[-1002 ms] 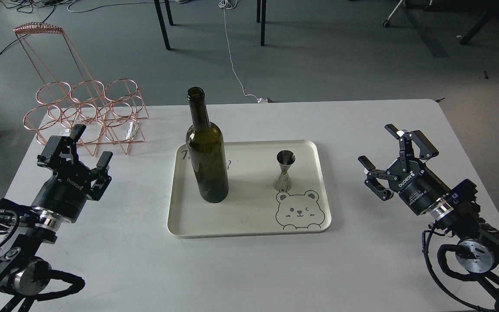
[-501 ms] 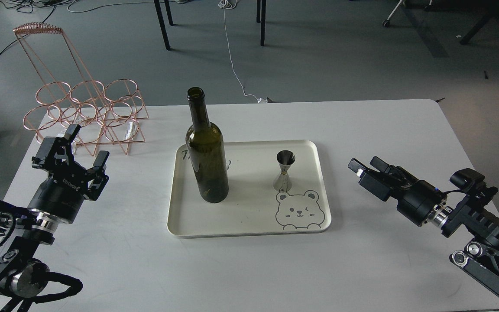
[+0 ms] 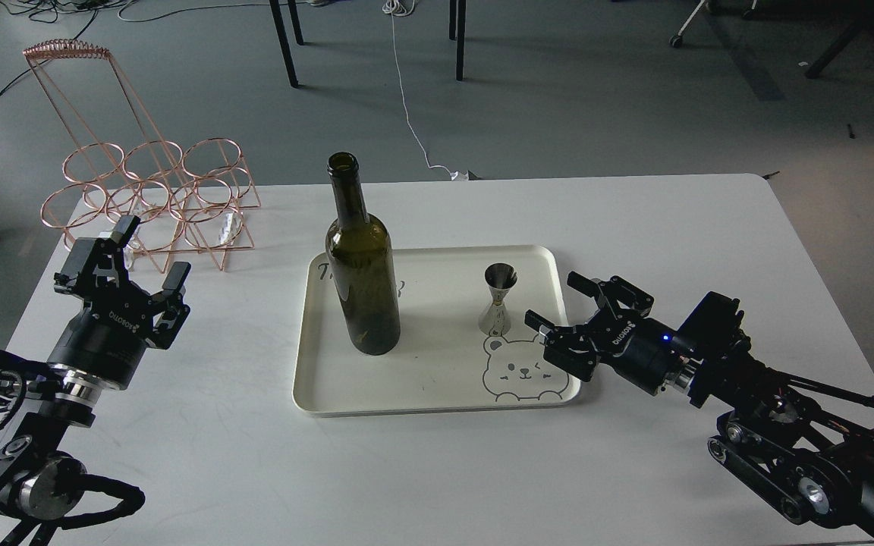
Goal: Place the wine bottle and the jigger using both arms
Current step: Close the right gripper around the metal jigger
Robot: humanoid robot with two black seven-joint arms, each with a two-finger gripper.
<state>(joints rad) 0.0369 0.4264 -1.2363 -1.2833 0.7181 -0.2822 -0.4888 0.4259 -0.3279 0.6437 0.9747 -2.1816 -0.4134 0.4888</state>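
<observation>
White tabletop (image 3: 437, 470): your right gripper (image 3: 570, 322) is reaching, fingers wide, beside the jigger (image 3: 498, 299); your left gripper (image 3: 122, 262) is hovering wide near the left edge.

Even, diffuse daylight, moderately bright. Table (image 3: 634, 227) reads near-white, no clipping. Soft shadow below the right gripper (image 3: 570, 322), beside the tray (image 3: 437, 398). Faint highlights on the wine bottle (image 3: 362, 265) and jigger (image 3: 498, 299). Focus sharp throughout; no motion blur. Floor beyond is dimmer.
</observation>
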